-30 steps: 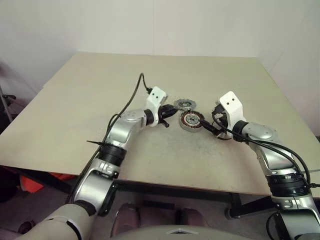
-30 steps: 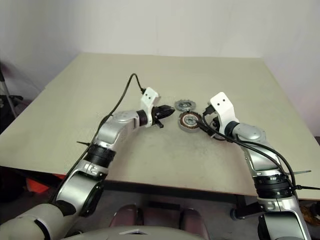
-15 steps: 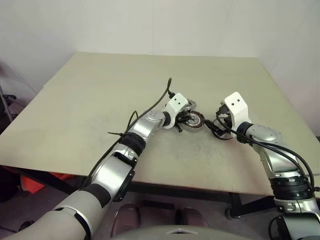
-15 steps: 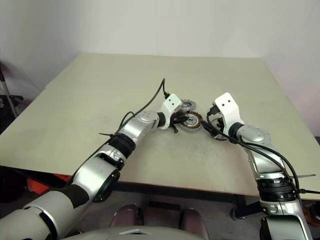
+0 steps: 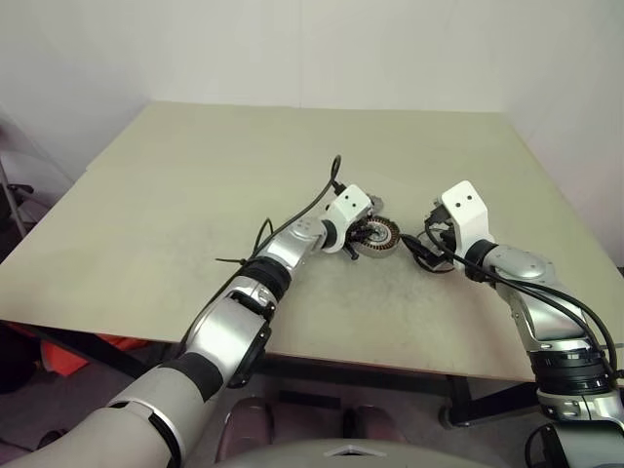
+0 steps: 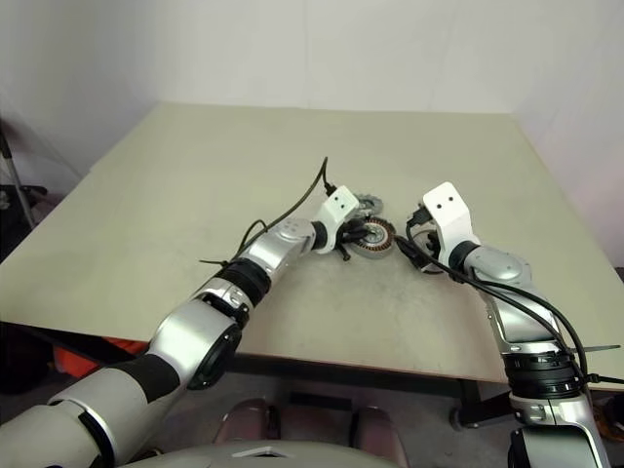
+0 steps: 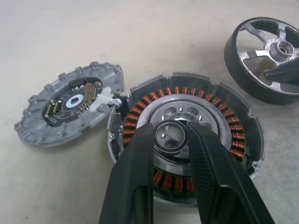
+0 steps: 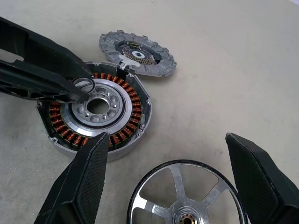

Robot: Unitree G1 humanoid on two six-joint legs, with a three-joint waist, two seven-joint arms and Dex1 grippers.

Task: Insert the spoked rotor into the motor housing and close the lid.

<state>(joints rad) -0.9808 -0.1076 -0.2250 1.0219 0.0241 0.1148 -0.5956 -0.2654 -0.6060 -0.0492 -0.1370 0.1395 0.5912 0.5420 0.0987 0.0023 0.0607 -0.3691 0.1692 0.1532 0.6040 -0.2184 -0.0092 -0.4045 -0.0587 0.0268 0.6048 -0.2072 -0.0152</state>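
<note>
Left wrist view: the left gripper pinches a tiny thin ring between its two black fingers, right over the silver middle of the motor housing. The housing sits on the table, with copper coils all around inside. The lid lies flat, touching the housing's edge. The spoked rotor lies on the table near the housing, on the other side from the lid. The right gripper hangs above the rotor with its fingers spread wide, grasping nothing.
</note>
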